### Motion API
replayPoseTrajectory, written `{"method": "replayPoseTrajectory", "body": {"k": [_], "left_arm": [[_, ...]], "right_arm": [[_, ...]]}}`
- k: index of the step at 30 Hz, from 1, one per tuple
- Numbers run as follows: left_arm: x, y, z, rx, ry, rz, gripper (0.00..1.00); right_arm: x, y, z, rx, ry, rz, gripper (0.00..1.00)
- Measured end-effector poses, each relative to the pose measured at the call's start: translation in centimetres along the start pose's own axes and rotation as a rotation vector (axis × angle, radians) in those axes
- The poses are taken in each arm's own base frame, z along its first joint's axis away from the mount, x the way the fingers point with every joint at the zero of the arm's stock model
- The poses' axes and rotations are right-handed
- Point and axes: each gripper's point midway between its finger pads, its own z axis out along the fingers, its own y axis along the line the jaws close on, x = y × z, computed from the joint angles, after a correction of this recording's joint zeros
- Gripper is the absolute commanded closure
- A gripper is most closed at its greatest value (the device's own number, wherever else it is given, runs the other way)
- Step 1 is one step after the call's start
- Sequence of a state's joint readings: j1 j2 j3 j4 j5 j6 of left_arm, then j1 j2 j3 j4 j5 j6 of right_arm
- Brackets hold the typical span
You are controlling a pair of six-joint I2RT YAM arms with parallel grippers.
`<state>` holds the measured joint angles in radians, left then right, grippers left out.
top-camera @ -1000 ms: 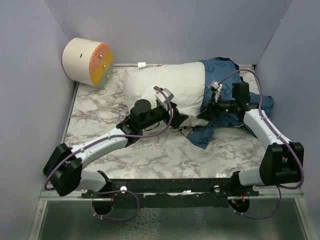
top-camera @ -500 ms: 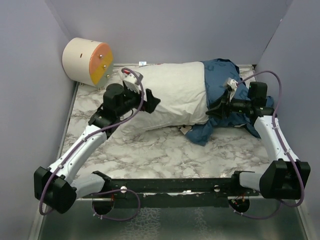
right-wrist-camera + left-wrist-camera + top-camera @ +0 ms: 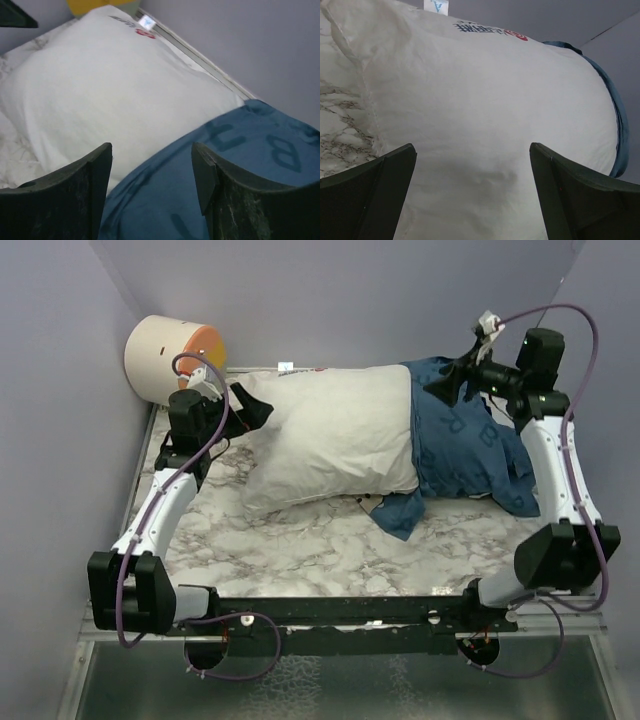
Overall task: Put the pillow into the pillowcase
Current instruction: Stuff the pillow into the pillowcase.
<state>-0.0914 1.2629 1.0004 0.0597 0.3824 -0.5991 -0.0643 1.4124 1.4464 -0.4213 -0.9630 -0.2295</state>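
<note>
The white pillow [image 3: 325, 435] lies across the back of the marble table, its right end tucked inside the blue pillowcase [image 3: 470, 445]. My left gripper [image 3: 252, 408] hovers at the pillow's left end, open, with the pillow [image 3: 480, 105] bulging just beyond its fingers [image 3: 380, 190]. Raised over the pillowcase's back edge, my right gripper [image 3: 448, 387] is open and holds nothing. In the right wrist view the pillowcase [image 3: 215, 190] with its darker letters lies below the fingers [image 3: 210, 170], and the pillow [image 3: 110, 95] stretches away to the left.
A cream cylinder with an orange face [image 3: 172, 360] rests in the back left corner. Grey walls close the table on three sides. A loose blue flap of the case [image 3: 400, 512] hangs onto the marble tabletop [image 3: 330, 540] in front of the pillow.
My left arm swung from the pillow's front round to its left end and opened wider. My right arm rose up and back off the pillowcase while its jaws opened. The pillow now lies uncovered by arms.
</note>
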Motion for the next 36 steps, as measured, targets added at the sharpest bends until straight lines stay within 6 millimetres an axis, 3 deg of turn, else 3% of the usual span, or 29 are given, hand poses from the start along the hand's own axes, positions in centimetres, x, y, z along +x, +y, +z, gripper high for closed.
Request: {"method": "replayPoseTrajectory", "body": {"k": [3,5,9,12,14,19,23,25,27,30,31,33,36], "left_arm": [[0.7,1.2,0.8,-0.034,0.016,-0.058,0.01],[1.3,1.7,1.3,-0.040,0.024,-0.090,0.01],[2.2,2.4,2.5,-0.034,0.039,-0.138,0.01],[3.5,2.6,3.6,-0.007,0.073,-0.164,0.06],[4.6,2.7,4.4,0.010,0.108,-0.176,0.19],[7.5,1.6,5.8,0.086,0.199,-0.191,0.67],[8.2,-0.2,5.9,0.161,0.227,-0.167,0.94],[8.6,-1.7,6.0,0.198,0.240,-0.123,1.00],[9.5,-3.6,5.9,0.241,0.256,-0.065,1.00],[11.1,-7.2,4.7,0.320,0.279,0.023,1.00],[11.8,-8.4,4.0,0.350,0.288,0.047,1.00],[13.5,-9.9,2.3,0.396,0.315,0.073,1.00],[16.3,-10.6,0.1,0.437,0.376,0.075,0.97]], "right_arm": [[-1.1,-4.3,2.3,0.074,0.025,0.050,0.35],[-0.1,-7.2,4.8,0.128,0.067,0.098,0.36],[4.9,-9.9,9.1,0.195,0.201,0.186,0.42],[9.1,-11.0,11.4,0.246,0.306,0.222,0.69],[10.2,-11.7,12.0,0.281,0.338,0.214,0.88],[10.2,-12.2,11.6,0.298,0.350,0.169,1.00],[9.0,-10.6,12.0,0.196,0.327,0.135,0.99],[7.0,-9.3,12.3,0.130,0.288,0.126,1.00],[4.3,-7.2,12.9,0.038,0.232,0.113,0.99],[1.3,-2.0,14.0,-0.145,0.164,0.089,0.99],[1.1,-0.7,14.3,-0.188,0.157,0.088,1.00],[0.8,4.1,14.9,-0.316,0.131,0.061,0.99],[1.5,9.1,14.5,-0.419,0.112,0.030,0.98]]}}
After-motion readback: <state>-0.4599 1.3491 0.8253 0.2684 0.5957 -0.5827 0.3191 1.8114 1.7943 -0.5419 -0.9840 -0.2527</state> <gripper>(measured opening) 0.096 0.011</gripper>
